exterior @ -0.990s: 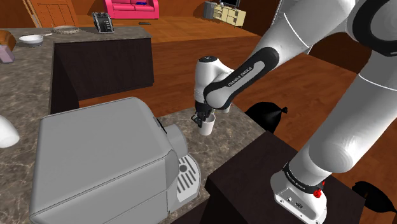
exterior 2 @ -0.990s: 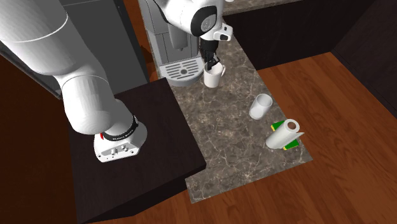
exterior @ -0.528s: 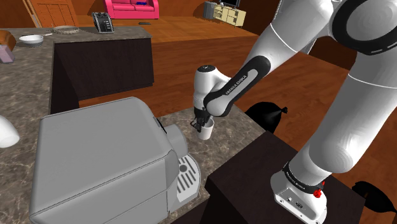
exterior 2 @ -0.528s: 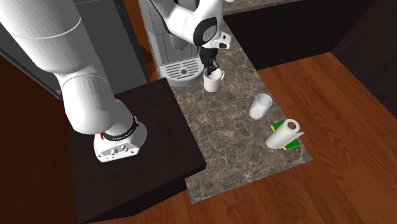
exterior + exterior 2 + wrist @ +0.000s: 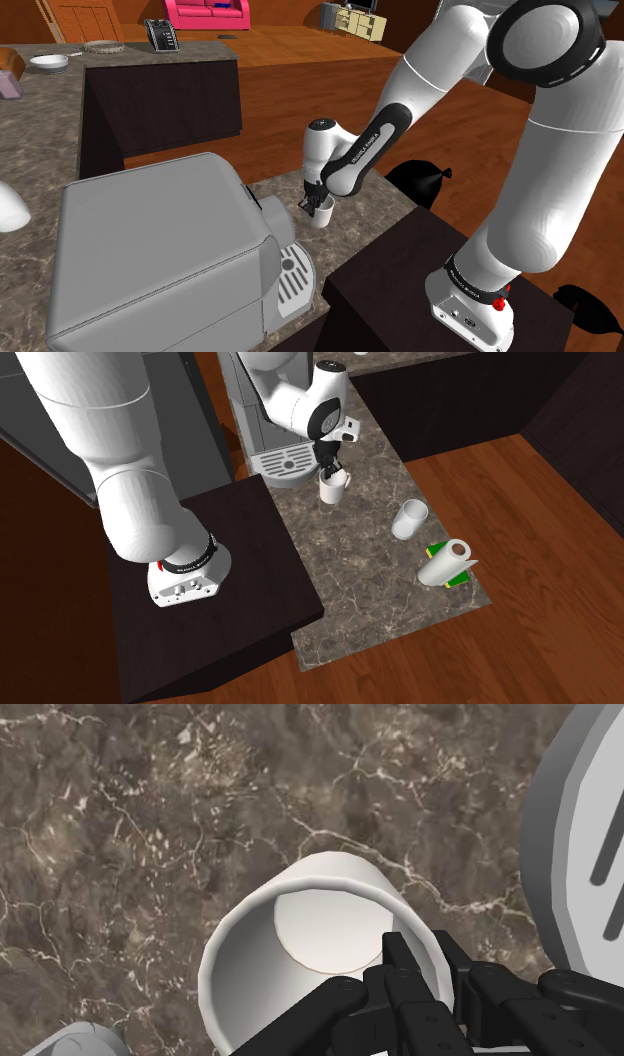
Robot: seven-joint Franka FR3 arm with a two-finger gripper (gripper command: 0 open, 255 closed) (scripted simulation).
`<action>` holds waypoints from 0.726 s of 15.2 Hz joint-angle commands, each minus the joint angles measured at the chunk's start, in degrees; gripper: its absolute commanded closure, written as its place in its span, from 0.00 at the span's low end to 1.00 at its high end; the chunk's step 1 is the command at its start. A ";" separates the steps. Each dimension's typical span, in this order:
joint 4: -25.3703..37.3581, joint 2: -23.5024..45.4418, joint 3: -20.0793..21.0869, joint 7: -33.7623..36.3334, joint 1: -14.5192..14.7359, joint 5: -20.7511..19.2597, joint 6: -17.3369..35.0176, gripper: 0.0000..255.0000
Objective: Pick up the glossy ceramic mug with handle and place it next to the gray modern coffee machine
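A plain white mug hangs upright from my black gripper, low over the brown marbled counter. It sits just beside the drip tray of the grey coffee machine. From the wrist, the gripper is shut on the mug's rim, one finger inside the mug and one outside. In the second exterior view the mug is under the gripper, in front of the machine. Whether its base touches the counter I cannot tell.
Farther along the counter stand a white cup and an upright white paper roll on something green. The dark stand borders the counter. The counter's edge drops to wooden floor. A bowl sits on the far counter.
The arm has lowered the held mug toward the counter and brought it a little nearer the coffee machine's tray. The grip has stayed the same.
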 commanded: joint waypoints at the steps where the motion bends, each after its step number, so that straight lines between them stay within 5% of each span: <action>1: 0.48 1.73 -0.71 0.93 0.52 -1.15 1.23 1.00; 11: 1.79 7.09 -3.37 3.59 2.48 -4.43 5.21 1.00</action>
